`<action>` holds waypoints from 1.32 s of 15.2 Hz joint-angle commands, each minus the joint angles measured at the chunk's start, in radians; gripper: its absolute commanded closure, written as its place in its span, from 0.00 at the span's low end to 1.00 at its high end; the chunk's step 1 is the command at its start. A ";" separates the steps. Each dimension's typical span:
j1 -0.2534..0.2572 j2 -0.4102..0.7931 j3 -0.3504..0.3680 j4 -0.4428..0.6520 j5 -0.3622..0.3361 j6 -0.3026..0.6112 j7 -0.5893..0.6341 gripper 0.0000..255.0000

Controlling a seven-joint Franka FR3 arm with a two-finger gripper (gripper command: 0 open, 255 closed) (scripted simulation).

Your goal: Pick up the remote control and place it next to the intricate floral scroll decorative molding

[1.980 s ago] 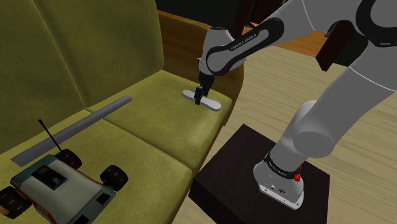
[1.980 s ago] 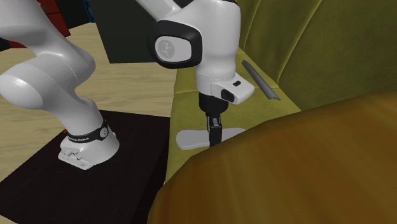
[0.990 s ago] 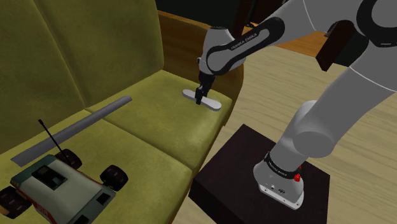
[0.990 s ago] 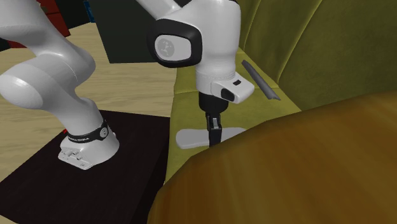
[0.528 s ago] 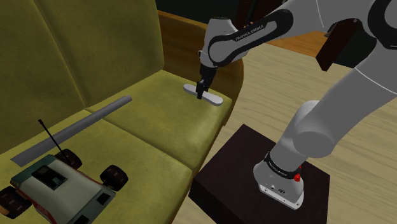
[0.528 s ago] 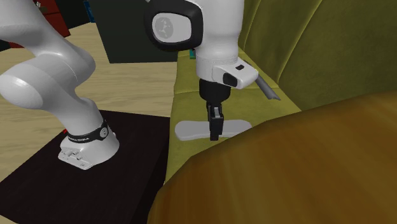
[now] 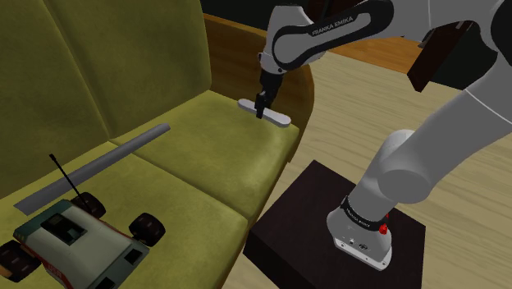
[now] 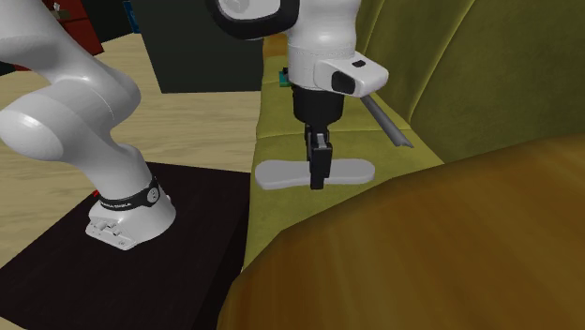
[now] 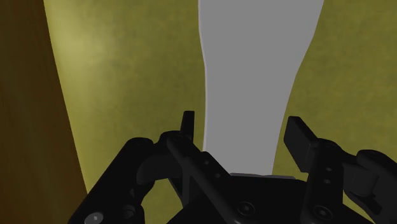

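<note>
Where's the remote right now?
In the shoulder view the grey remote sits at upper centre, clasped in the claw at the end of the green sofa seat, beside the brown armrest.

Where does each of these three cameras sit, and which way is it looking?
Shoulder view: beside the dark box stand, looking down over the olive-green sofa; the white arm shows.
Second exterior view: over the brown sofa armrest, facing the arm and stand.
Wrist view: on the hand, looking down along the black tool.
Shared: the tool clasping the flat pale grey remote control.
</note>
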 commanded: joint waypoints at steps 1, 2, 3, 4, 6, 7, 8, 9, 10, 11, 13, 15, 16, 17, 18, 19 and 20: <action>-0.001 -0.013 0.000 0.017 -0.001 -0.030 -0.001 1.00; -0.001 -0.018 0.001 0.025 -0.001 -0.044 -0.001 1.00; 0.000 -0.024 0.001 0.034 -0.001 -0.058 -0.001 1.00; -0.001 -0.026 0.002 0.037 -0.001 -0.063 -0.001 1.00; 0.022 -0.021 0.035 0.041 0.010 -0.064 0.049 1.00; 0.034 -0.017 0.052 0.045 0.015 -0.064 0.074 1.00; 0.045 -0.012 0.069 0.050 0.020 -0.065 0.098 1.00; 0.056 -0.006 0.085 0.056 0.025 -0.065 0.123 1.00; 0.067 0.001 0.101 0.063 0.030 -0.066 0.147 1.00; 0.078 0.009 0.118 0.071 0.035 -0.066 0.172 1.00; 0.100 0.028 0.150 0.091 0.043 -0.068 0.220 1.00; 0.121 0.051 0.181 0.116 0.049 -0.070 0.269 1.00; 0.131 0.064 0.196 0.130 0.051 -0.072 0.293 1.00; 0.141 0.078 0.211 0.145 0.053 -0.073 0.317 1.00; 0.151 0.093 0.226 0.162 0.054 -0.075 0.342 1.00; 0.161 0.109 0.240 0.179 0.054 -0.077 0.366 1.00; 0.171 0.125 0.254 0.198 0.054 -0.079 0.390 1.00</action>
